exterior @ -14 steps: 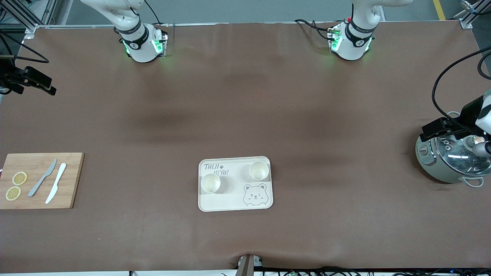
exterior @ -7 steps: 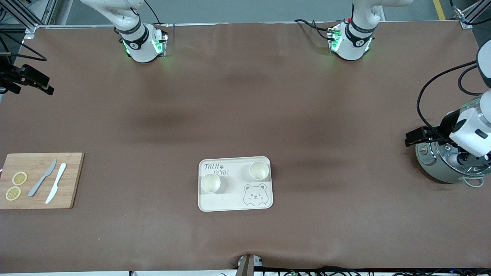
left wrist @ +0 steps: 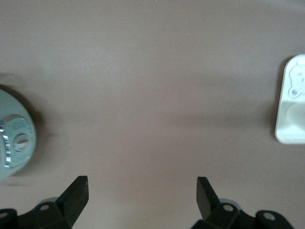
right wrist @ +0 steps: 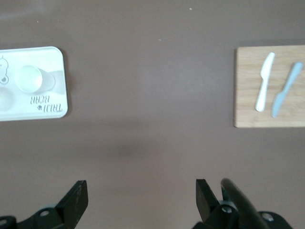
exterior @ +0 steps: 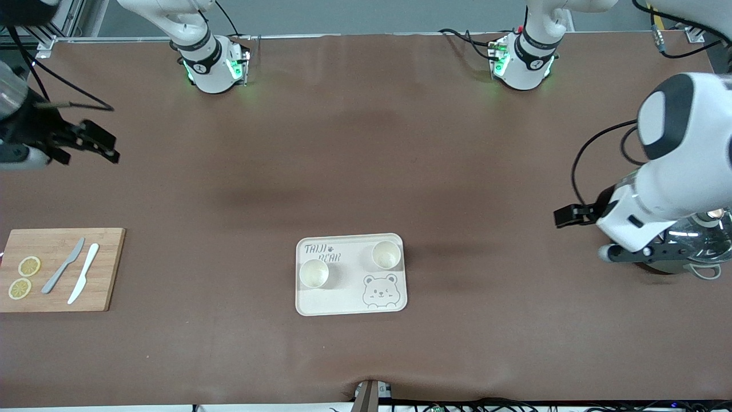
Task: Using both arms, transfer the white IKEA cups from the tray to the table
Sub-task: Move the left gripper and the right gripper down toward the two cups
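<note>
Two white IKEA cups stand upright on a cream bear-print tray in the table's middle, one toward the right arm's end, one toward the left arm's end. My left gripper is open and empty over bare table between the tray and a pot; its wrist view shows the tray's edge. My right gripper is open and empty over bare table near the right arm's end; its wrist view shows the tray and a cup.
A grey-green pot with a glass lid stands at the left arm's end, partly hidden by the left arm. A wooden cutting board with two knives and lemon slices lies at the right arm's end.
The left arm has swung from over the pot toward the tray. The right gripper has come farther in over the table. The cups and tray have not moved.
</note>
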`<action>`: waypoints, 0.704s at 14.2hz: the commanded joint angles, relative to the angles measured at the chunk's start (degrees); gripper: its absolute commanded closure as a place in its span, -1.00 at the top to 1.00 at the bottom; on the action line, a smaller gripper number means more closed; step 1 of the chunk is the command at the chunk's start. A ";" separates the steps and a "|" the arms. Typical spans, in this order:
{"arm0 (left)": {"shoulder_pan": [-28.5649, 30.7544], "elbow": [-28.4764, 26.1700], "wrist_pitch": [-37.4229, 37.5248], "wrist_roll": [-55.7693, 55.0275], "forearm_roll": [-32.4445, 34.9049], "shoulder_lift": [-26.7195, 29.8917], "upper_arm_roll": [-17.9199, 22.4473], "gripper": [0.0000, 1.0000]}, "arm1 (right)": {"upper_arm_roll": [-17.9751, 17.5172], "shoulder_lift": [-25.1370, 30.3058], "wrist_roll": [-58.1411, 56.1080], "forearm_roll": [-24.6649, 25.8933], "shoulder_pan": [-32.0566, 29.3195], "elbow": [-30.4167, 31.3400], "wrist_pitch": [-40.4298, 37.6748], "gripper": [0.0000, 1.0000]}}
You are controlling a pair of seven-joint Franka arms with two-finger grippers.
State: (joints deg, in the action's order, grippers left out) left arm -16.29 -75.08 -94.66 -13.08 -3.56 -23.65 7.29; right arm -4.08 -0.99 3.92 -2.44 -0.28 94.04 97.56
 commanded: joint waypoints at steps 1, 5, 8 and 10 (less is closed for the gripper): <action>-2.94 0.81 -2.54 -6.85 1.28 -2.27 0.18 1.00 | 0.21 -8.57 4.15 -3.96 3.00 -2.02 7.44 1.00; -6.46 0.81 -4.75 -17.38 0.84 -5.52 0.00 1.00 | 0.39 -19.38 7.24 -6.09 8.44 -4.99 19.32 1.00; -8.57 0.81 -7.02 -24.69 0.58 -7.54 -0.52 1.00 | 0.39 -26.24 16.44 -5.65 11.08 -10.44 20.04 1.00; -9.80 0.64 -11.05 -26.29 -0.64 -8.60 -0.53 1.00 | 0.57 -29.58 19.62 -3.03 13.37 -13.52 20.30 1.00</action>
State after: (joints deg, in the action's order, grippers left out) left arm -25.14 -75.11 -103.02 -37.24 -3.62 -31.26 6.78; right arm -4.17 -26.65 19.55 -7.29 10.90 86.01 118.85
